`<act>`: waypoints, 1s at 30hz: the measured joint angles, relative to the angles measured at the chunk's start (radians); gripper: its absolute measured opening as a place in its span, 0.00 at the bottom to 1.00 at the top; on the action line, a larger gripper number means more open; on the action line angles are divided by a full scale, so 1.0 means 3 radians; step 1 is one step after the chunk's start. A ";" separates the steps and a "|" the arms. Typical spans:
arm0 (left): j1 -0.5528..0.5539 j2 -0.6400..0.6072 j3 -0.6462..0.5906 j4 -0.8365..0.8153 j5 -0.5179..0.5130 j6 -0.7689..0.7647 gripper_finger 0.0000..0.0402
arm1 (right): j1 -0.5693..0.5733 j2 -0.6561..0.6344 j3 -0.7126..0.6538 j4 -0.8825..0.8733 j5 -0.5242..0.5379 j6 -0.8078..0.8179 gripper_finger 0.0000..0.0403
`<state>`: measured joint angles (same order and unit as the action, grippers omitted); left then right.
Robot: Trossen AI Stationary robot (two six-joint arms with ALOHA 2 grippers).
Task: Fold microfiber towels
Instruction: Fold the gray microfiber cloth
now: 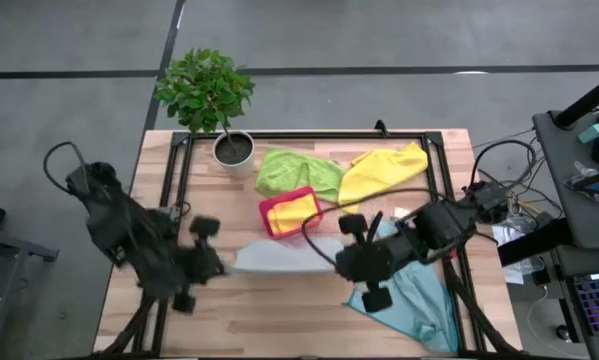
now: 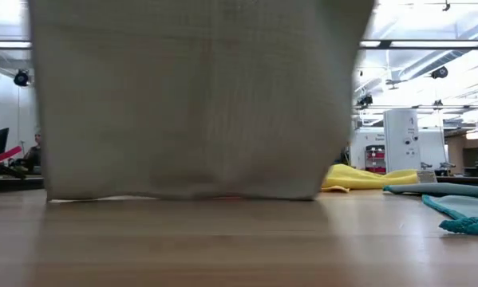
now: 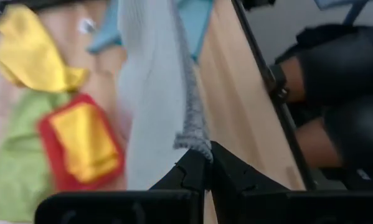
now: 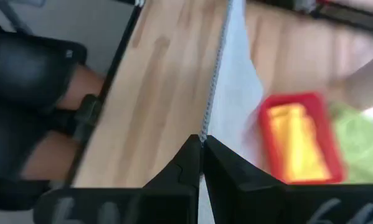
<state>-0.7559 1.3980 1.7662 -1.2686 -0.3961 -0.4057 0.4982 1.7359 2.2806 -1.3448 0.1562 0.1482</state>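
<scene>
A pale grey microfiber towel [image 1: 277,258] is stretched between my two grippers over the middle of the table. My left gripper [image 1: 222,263] is shut on its left end and my right gripper [image 1: 345,252] on its right end. In the low view the grey towel [image 2: 191,96] hangs as a wide sheet, and its lower edge [image 2: 183,196] reaches down to the table top. A yellow towel [image 1: 293,212] lies folded in the pink tray [image 1: 268,214]. A lime green towel [image 1: 294,170], a second yellow one [image 1: 384,170] and a teal one [image 1: 419,295] lie flat on the table. My left gripper pinches the grey towel's upper corner [image 3: 192,142] between its two fingers [image 3: 185,174], slanting down from the table's left. The hemmed edge runs away from the fingers, drawn fairly straight. My right gripper pinches the grey towel's other upper corner [image 4: 204,132] between its two fingers [image 4: 187,163], slanting down from the table's right. The top edge [image 4: 218,68] runs straight away from it, and the cloth hangs below.
A potted plant [image 1: 232,147] stands at the far left of the table. The pink tray sits just beyond the held towel. A dark frame rail [image 1: 444,190] runs along the table's sides. Bare wood [image 1: 269,320] lies toward the near edge.
</scene>
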 joint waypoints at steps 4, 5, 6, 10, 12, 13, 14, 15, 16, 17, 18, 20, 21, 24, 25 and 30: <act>-0.0255 0.0392 -0.0099 0.0179 0.0013 -0.0292 0.00 | 0.0188 0.0001 -0.0374 0.0140 -0.0070 0.0354 0.02; -0.0300 0.0489 -0.0114 0.0246 0.0021 -0.0351 0.00 | 0.0233 0.0003 -0.0491 0.0231 -0.0143 0.0435 0.02; -0.0342 0.0572 -0.0127 0.0310 0.0043 -0.0415 0.00 | 0.0277 0.0003 -0.0614 0.0331 -0.0209 0.0511 0.02; -0.0449 0.0888 -0.0204 0.0681 0.0265 -0.0628 0.00 | 0.0422 0.0005 -0.1129 0.0865 -0.0400 0.0699 0.02; -0.0476 0.1028 -0.0291 0.0899 0.0453 -0.0632 0.00 | 0.0464 0.0005 -0.1415 0.1194 -0.0516 0.0758 0.02; -0.0480 0.1097 -0.0329 0.0999 0.0541 -0.0635 0.00 | 0.0475 0.0005 -0.1567 0.1374 -0.0572 0.0774 0.02; -0.0480 0.1153 -0.0369 0.1117 0.0639 -0.0638 0.00 | 0.0480 0.0005 -0.1720 0.1562 -0.0628 0.0788 0.02; -0.0481 0.1197 -0.0418 0.1255 0.0735 -0.0637 0.00 | 0.0482 0.0005 -0.1862 0.1741 -0.0675 0.0795 0.02; -0.0482 0.1229 -0.0477 0.1392 0.0822 -0.0637 0.00 | 0.0482 0.0005 -0.2001 0.1912 -0.0715 0.0809 0.02; -0.0482 0.1251 -0.0551 0.1528 0.0888 -0.0637 0.00 | 0.0480 0.0005 -0.2125 0.2048 -0.0725 0.0815 0.02; -0.0481 0.1269 -0.0624 0.1640 0.0914 -0.0636 0.00 | 0.0476 0.0005 -0.2245 0.2143 -0.0723 0.0815 0.02; -0.0449 0.1273 -0.0795 0.1762 0.0912 -0.0635 0.00 | 0.0429 0.0005 -0.2459 0.2267 -0.0703 0.0785 0.02; -0.0424 0.1257 -0.0884 0.1772 0.0910 -0.0636 0.00 | 0.0393 0.0005 -0.2557 0.2314 -0.0699 0.0780 0.02; -0.0325 0.1180 -0.1186 0.1851 0.0919 -0.0640 0.00 | 0.0247 0.0005 -0.2810 0.2442 -0.0697 0.0752 0.02; -0.0289 0.1151 -0.1297 0.1947 0.0948 -0.0640 0.00 | 0.0195 0.0005 -0.2871 0.2463 -0.0695 0.0710 0.02; -0.0079 0.1034 -0.1777 0.2132 0.1061 -0.0669 0.00 | -0.0103 0.0005 -0.3060 0.2483 -0.0704 0.0430 0.02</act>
<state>-0.7797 1.7081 1.2330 -0.6290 -0.0779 -0.6064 0.4674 1.7374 1.3627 -0.6000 -0.0550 0.2772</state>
